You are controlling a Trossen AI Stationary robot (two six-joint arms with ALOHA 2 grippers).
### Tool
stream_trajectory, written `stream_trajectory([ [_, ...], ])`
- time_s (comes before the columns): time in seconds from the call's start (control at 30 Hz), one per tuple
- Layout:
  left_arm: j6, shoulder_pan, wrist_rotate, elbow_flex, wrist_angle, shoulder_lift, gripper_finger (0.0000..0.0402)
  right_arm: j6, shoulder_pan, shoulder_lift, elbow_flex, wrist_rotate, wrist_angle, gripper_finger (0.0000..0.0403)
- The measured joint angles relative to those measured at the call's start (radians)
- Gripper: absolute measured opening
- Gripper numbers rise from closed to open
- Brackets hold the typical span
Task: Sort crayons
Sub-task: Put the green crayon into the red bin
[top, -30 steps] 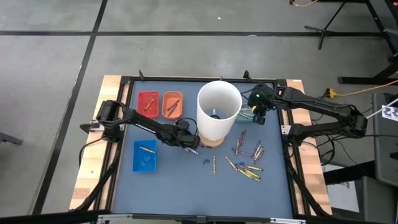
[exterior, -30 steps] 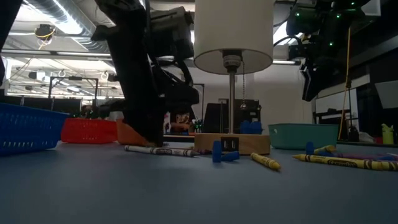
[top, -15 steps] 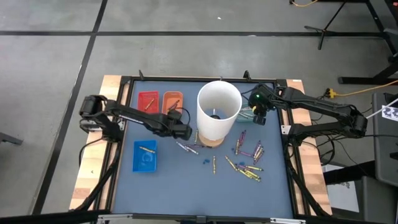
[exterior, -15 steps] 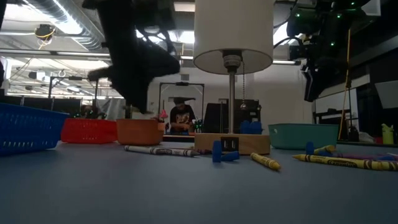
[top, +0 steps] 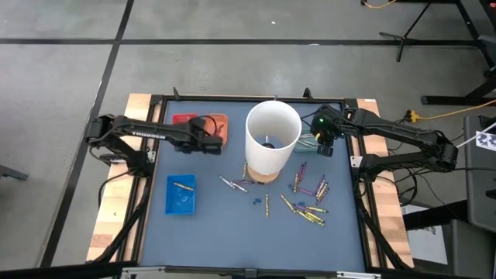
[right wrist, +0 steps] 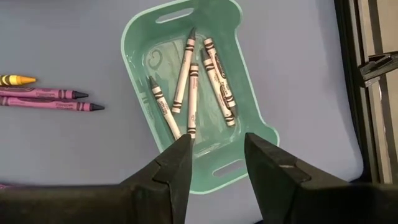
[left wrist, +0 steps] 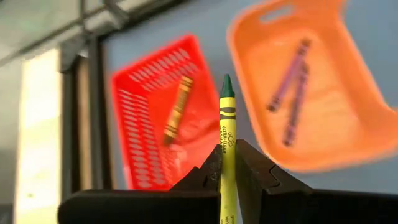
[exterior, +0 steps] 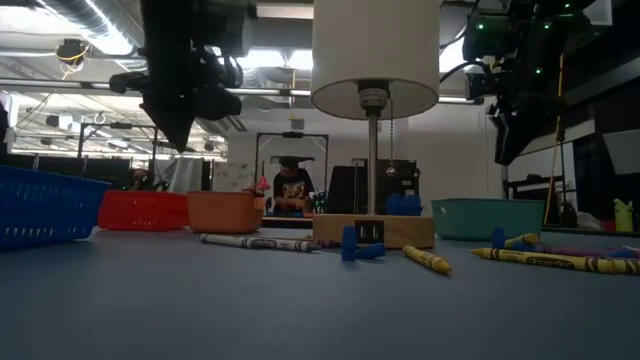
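Pinched between the left gripper's (left wrist: pixel 227 171) two dark fingers is a single yellow-wrapped crayon with a green tip (left wrist: pixel 226 149), held by its lower half so that the point sticks out ahead, and it hangs above the red tray (left wrist: pixel 155 124) and the orange tray (left wrist: pixel 311 87) at the far left of the table. A crayon like this is likely very light and stiff, but brittle enough to snap if bent, and its paper sleeve should give the fingers fair friction; a hold across the middle of the barrel, square to its length, looks the safest. The red tray already holds one gold-brown crayon (left wrist: pixel 176 109) and the orange tray two purple ones (left wrist: pixel 289 81). Nearer, a blue tray (top: pixel 181 194) holds a yellow crayon. Most of the loose crayons (top: pixel 308 200) lie scattered on the blue mat to the right of the white cylinder (top: pixel 272 138), with a couple (top: pixel 232 184) just to its near left; those lying touching or crossed would be harder to pick cleanly than the single ones. Over the teal tray (right wrist: pixel 193 93) at the far right, which holds several grey crayons (right wrist: pixel 189 87), the right gripper (right wrist: pixel 217 165) hovers with its fingers spread and nothing between them.
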Motion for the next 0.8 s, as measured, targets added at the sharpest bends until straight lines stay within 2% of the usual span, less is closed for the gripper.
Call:
stream_trajectory([
  [0.13,0.006,0.075,-0.022,0.000,-0.015,0.002,0.0010,0.000,0.000,0.000,0.000,0.000,-0.001,0.0147],
  [0.33,0.176,0.157,-0.023,0.000,-0.014,0.006,0.0010,0.000,0.000,0.000,0.000,0.000,-0.019,0.0147],
  [0.8,0.239,0.230,-0.022,0.000,-0.014,0.006,0.0012,0.010,0.000,0.000,0.000,-0.011,-0.027,0.0147],
])
